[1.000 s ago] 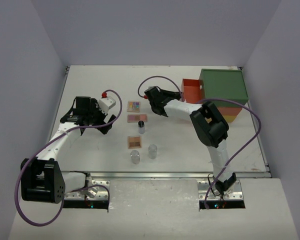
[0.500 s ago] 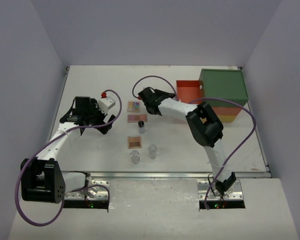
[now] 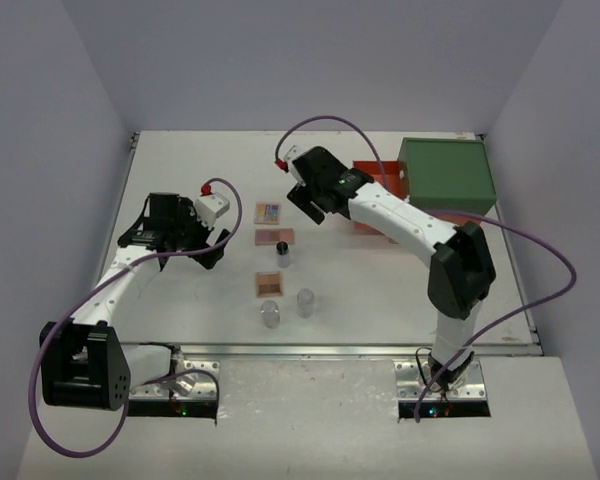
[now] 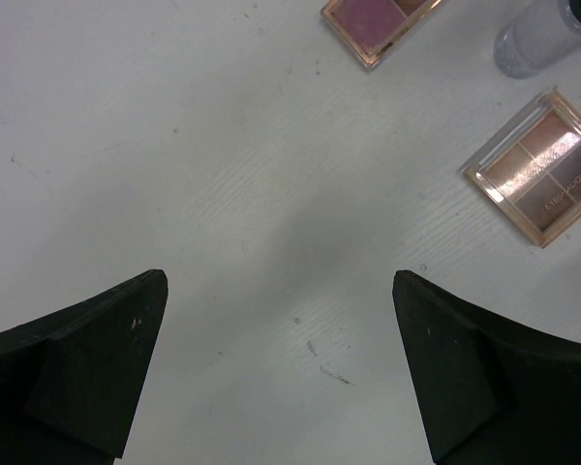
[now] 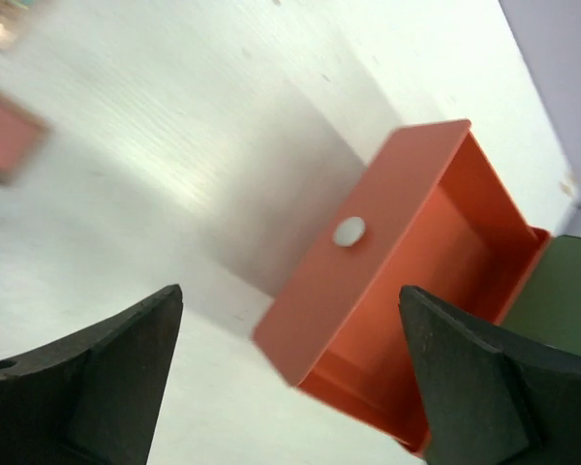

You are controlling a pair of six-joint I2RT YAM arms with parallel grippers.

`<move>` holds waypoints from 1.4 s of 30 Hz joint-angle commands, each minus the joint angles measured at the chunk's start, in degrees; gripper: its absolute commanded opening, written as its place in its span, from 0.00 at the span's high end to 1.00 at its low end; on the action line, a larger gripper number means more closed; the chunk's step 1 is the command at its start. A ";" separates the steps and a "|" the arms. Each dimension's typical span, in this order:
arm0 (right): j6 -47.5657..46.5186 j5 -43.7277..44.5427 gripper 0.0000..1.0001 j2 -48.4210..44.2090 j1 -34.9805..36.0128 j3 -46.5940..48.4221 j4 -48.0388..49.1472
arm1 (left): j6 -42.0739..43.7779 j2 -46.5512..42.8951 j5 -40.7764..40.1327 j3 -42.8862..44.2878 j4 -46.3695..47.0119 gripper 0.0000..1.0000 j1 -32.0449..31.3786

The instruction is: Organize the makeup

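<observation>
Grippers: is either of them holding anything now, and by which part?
Nothing is held. The left gripper is open over the table; the right gripper is open, facing the orange drawer, fingers empty.

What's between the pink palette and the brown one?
The black-capped bottle, standing close to the pink palette; nothing else before the brown palette. This shows in the top external view.

Tabletop (image 3: 180, 170) lies bare left of the palettes (image 3: 274, 237); orange drawer (image 5: 368, 262) juts out leftward.
</observation>
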 commanded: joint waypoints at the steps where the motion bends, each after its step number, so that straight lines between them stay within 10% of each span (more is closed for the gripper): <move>1: 13.69 -20.94 0.04 -12.84 0.66 -5.71 3.03 | -0.68 -3.18 0.41 1.92 0.91 0.00 0.73; 6: 22.04 -37.31 0.02 -17.87 2.35 -14.63 12.71 | -1.63 -3.48 0.35 0.95 1.99 0.00 0.84; 18: 24.88 -26.17 0.26 0.13 8.69 -2.34 5.95 | -0.80 -4.00 -0.21 -1.58 2.85 0.00 1.04; 36: 23.47 -19.80 0.38 7.71 10.68 1.11 3.20 | -0.34 -2.58 0.44 -2.24 3.91 0.00 2.67; 42: 23.38 -21.22 0.58 8.00 10.68 1.10 2.69 | -0.25 -2.75 0.48 -2.14 3.66 0.00 2.89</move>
